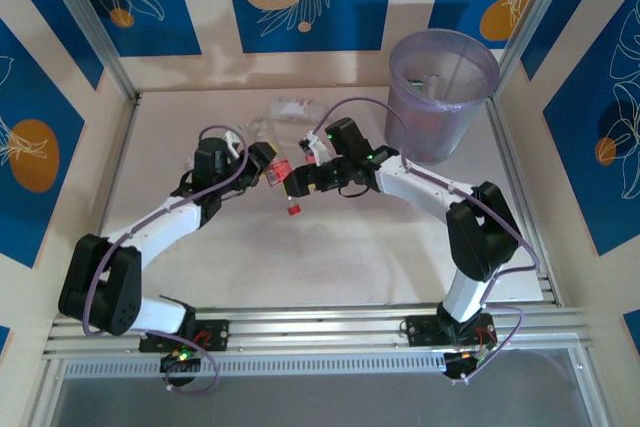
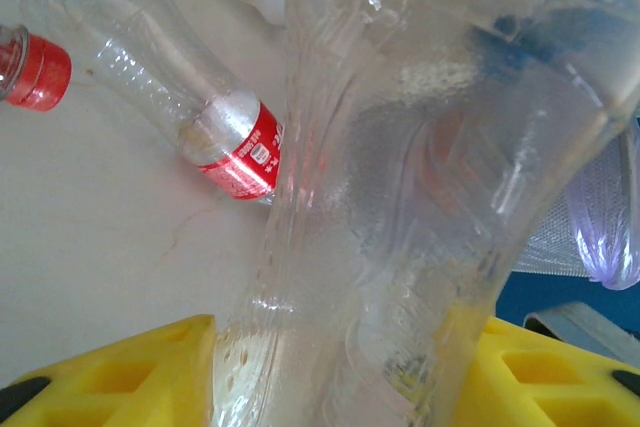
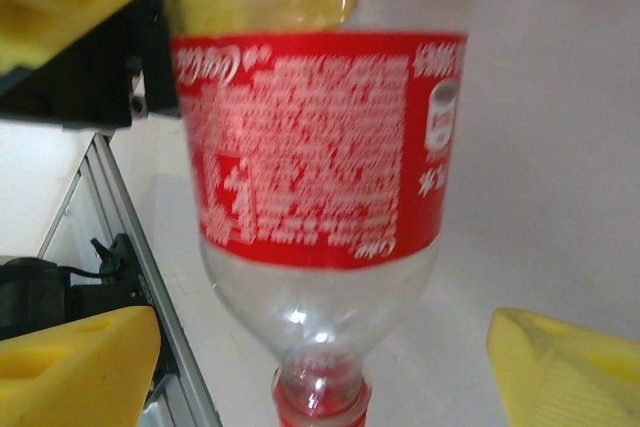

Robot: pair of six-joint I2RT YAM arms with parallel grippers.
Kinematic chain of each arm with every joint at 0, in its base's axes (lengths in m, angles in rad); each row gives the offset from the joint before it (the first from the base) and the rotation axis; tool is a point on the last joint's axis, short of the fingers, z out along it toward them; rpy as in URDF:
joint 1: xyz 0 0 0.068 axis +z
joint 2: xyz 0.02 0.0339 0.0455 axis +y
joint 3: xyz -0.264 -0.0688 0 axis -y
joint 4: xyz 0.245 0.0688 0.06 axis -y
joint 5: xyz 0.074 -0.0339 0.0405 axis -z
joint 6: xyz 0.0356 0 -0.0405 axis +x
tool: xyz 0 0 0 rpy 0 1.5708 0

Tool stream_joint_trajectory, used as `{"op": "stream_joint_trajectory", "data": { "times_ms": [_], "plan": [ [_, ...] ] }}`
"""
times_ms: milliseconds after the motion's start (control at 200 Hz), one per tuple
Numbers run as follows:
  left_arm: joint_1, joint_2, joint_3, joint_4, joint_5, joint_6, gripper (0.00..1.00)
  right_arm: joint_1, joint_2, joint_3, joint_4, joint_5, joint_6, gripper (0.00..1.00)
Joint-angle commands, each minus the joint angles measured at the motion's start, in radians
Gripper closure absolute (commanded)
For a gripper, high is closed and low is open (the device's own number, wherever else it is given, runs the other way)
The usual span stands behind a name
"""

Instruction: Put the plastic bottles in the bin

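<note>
Closest to the lens was a clear plastic bottle with a red printed label and a red cap (image 3: pixel 315 147), its neck end running down between the yellow fingers (image 3: pixel 80 367) of the right end effector (image 3: pixel 325 337). Those fingers stood wide on either side of the neck, clear of the plastic (open, gripping nothing that I could see). The left end effector (image 2: pixel 345 372) was closed on the bottle's crumpled clear body (image 2: pixel 400 197), a yellow finger against each side of it.

From above, the two end effectors (image 1: pixel 262 159) (image 1: pixel 300 185) met over the middle of the pale bench (image 1: pixel 250 257) with the bottle (image 1: pixel 283 175) between them, its red cap pointing toward the near edge. Whether it rested on the bench I could not tell.

Just beyond the left end effector, a second clear bottle with a red-and-white label (image 2: pixel 190 97) lay flat on the bench, with a loose-looking red cap end (image 2: pixel 35 72) beside it. Farther back lay a clear bottle with a whitish label (image 1: pixel 292 107).

The large translucent pale-purple round bin (image 1: pixel 430 132) stood upright at the far right corner, well apart from the gripped bottle.
</note>
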Motion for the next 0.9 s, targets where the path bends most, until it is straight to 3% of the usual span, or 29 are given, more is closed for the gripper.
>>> {"op": "stream_joint_trajectory", "data": {
  "times_ms": [0, 370, 515, 635, 775, 895],
  "plan": [
    [-0.014, -0.017, -0.012, 0.081, 0.016, -0.044, 0.47, 0.002, 0.027, 0.057, 0.051, -0.024, 0.020, 0.15],
    [-0.035, 0.035, -0.021, 0.201, 0.026, -0.132, 0.48, 0.009, 0.094, 0.107, 0.084, -0.070, 0.054, 0.22],
    [-0.041, 0.059, -0.013, 0.226, 0.041, -0.142, 0.48, 0.006, 0.105, 0.117, 0.073, -0.064, 0.050, 0.30],
    [-0.043, 0.071, -0.018, 0.248, 0.046, -0.152, 0.48, 0.002, 0.118, 0.130, 0.061, -0.067, 0.049, 0.44],
    [-0.046, 0.065, -0.017, 0.230, 0.041, -0.139, 0.47, 0.001, 0.109, 0.130, 0.062, -0.062, 0.044, 0.53],
    [-0.046, 0.056, -0.022, 0.224, 0.034, -0.135, 0.44, -0.002, 0.096, 0.126, 0.060, -0.062, 0.037, 0.55]
  ]
}}
